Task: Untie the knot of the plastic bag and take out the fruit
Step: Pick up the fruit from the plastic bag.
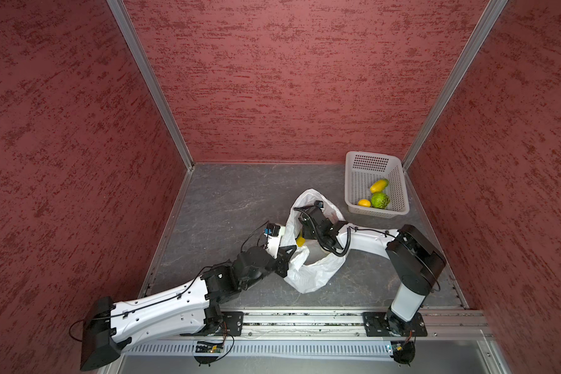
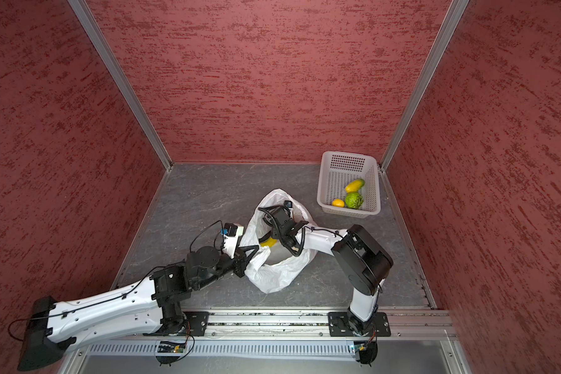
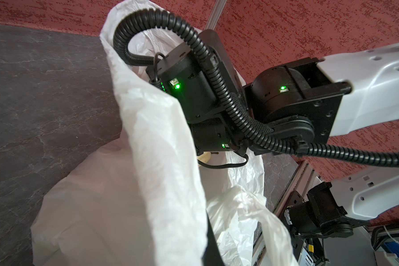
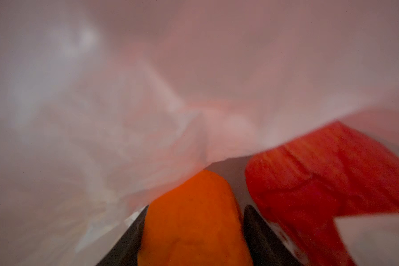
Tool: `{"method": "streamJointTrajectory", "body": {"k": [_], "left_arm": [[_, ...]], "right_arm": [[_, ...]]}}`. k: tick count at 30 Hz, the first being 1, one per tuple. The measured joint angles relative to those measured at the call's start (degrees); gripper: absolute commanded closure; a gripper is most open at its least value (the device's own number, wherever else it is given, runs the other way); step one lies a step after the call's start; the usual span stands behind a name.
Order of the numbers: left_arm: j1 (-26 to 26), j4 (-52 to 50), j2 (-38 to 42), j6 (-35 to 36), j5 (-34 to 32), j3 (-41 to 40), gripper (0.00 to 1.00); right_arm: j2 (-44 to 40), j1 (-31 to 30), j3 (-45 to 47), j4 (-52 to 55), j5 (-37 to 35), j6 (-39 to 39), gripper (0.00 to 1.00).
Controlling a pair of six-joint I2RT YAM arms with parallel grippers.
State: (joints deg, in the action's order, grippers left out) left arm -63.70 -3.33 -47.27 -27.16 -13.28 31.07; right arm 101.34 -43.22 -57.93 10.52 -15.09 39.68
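On the red-walled grey table [image 1: 224, 200], basket [image 1: 374, 156] at 2 o'clock, left end effector [image 1: 289, 255] pinched the plastic bag [image 1: 308, 275], right end effector [image 4: 195, 207] squeezed an orange [image 4: 194, 232]

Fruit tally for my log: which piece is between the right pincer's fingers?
The orange fruit, between both dark fingers; the red fruit lies outside them.

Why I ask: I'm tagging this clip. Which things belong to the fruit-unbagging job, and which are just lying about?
Job: plastic bag; left gripper pinching its rim; right gripper inside, around the orange fruit; red fruit beside it; yellow fruit in the bag; basket holding mango, green fruit, lemon.
Just there: metal rail, red walls.
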Motion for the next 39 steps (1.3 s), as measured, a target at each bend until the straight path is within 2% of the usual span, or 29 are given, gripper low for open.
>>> {"method": "streamJointTrajectory", "body": {"k": [19, 29, 39], "left_arm": [[0.4, 0.8, 0.0, 0.0, -0.7, 0.0, 1.00], [0.5, 0.9, 0.0, 0.0, -0.7, 0.0, 1.00], [1.0, 0.9, -0.2, 0.0, -0.7, 0.0, 1.00]], "right_arm": [[-16.3, -0.1, 9.9, -0.5, 11.4, 0.2, 0.47], [-21.6, -1.2, 10.1, 0.3, 15.1, 0.6, 0.47], [-29.6, -2.1, 6.4, 8.3, 16.5, 0.6, 0.47]]}}
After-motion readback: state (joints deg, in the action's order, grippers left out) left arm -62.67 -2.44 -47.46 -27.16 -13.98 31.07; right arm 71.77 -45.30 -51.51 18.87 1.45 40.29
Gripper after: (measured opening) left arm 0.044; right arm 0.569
